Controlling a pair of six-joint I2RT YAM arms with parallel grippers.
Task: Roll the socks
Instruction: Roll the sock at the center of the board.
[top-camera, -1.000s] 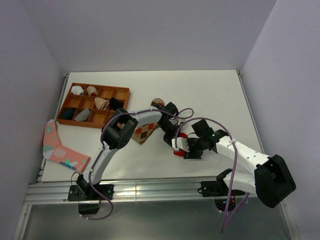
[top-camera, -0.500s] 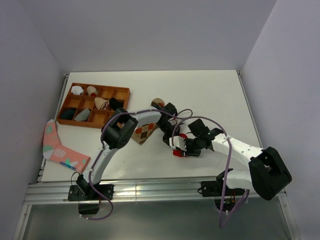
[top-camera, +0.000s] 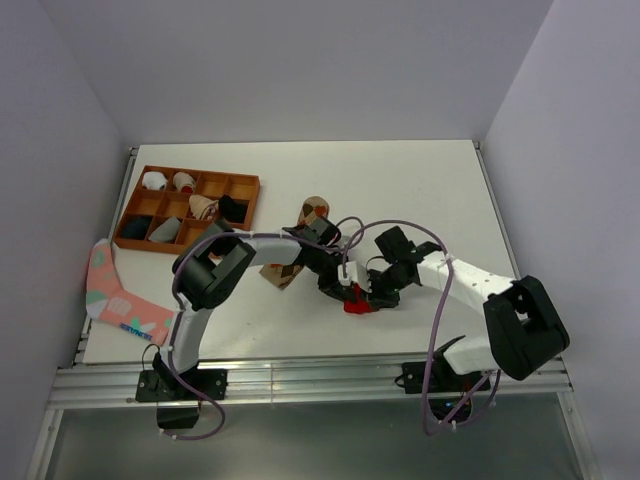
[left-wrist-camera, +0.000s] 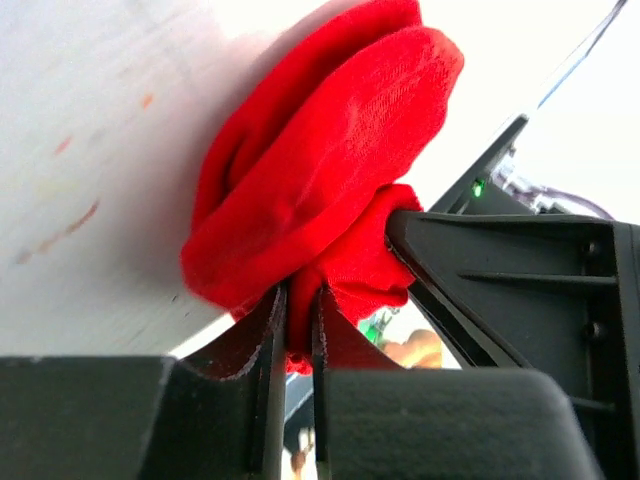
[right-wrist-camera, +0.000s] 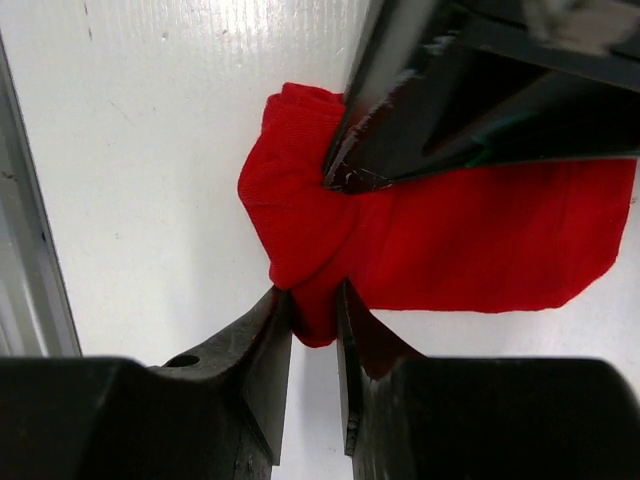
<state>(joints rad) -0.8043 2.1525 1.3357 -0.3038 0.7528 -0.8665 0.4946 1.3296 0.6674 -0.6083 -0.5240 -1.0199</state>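
L jaws: nipped tight on red sock (left-wrist-camera: 320, 180) | R jaws: near-closed, pinching same sock's fold

White links, bulky black joints on left arm (top-camera: 192, 322), right arm (top-camera: 470, 285). Purple cables (top-camera: 434, 350) loop alongside. Matte black fingers on left gripper (left-wrist-camera: 297, 330), right gripper (right-wrist-camera: 314, 330).

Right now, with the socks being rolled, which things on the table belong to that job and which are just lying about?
Job in hand:
bright red fabric sock
tan-brown argyle fabric sock
pink sock with teal and white markings

Just lying about:
brown wooden compartment tray
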